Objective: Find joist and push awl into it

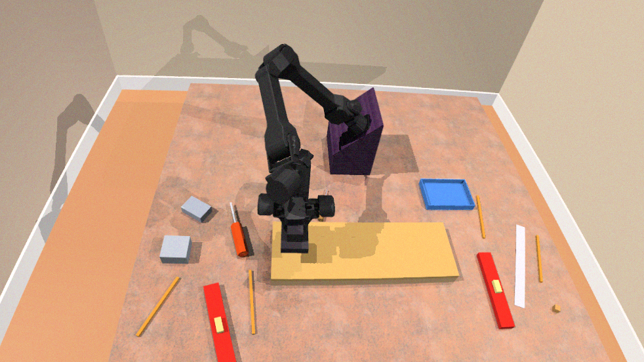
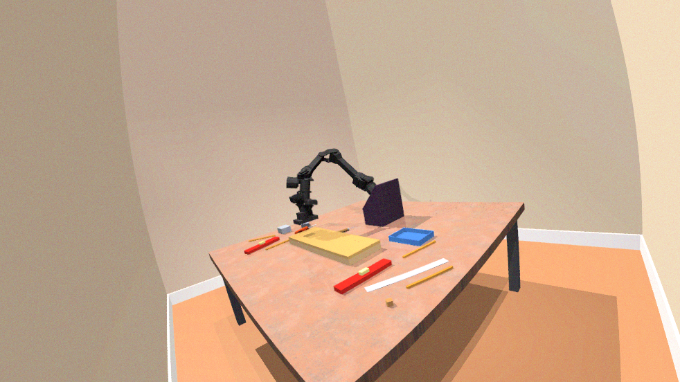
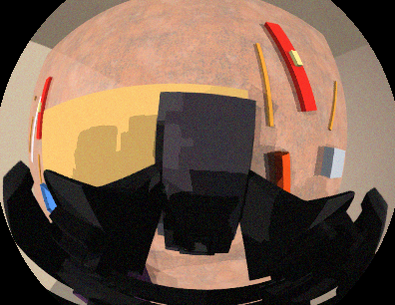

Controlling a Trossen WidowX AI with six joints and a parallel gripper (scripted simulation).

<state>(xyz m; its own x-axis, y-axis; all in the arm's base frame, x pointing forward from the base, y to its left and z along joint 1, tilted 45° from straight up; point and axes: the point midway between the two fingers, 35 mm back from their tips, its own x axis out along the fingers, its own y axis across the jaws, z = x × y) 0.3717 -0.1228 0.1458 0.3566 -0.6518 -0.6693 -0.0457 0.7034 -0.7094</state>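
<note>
My gripper (image 1: 295, 219) (image 2: 303, 203) is shut on the stud finder (image 1: 294, 244) (image 2: 305, 219) (image 3: 205, 135), a dark block. It holds it above the left end of the yellow floor panel (image 1: 408, 248) (image 2: 341, 243) (image 3: 64, 130); a gap shows in the exterior view. No hole shows on the visible panel top. The blue tray (image 1: 450, 206) (image 2: 408, 241) (image 3: 49, 198) is empty, behind and right of the panel. A brown-handled tool (image 1: 321, 219) (image 2: 344, 230), apparently the awl, lies behind the panel, mostly hidden by my arm in the top view.
An orange-handled tool (image 1: 239, 239) (image 3: 286, 171) and two grey blocks (image 1: 175, 248) (image 1: 196, 208) lie left of the panel. A tall purple block (image 1: 353, 153) (image 2: 385, 205) stands behind, at the arm's base. Red levels (image 1: 212, 298) (image 1: 488, 267) lie at both sides, with thin orange sticks and a white strip (image 1: 519, 265).
</note>
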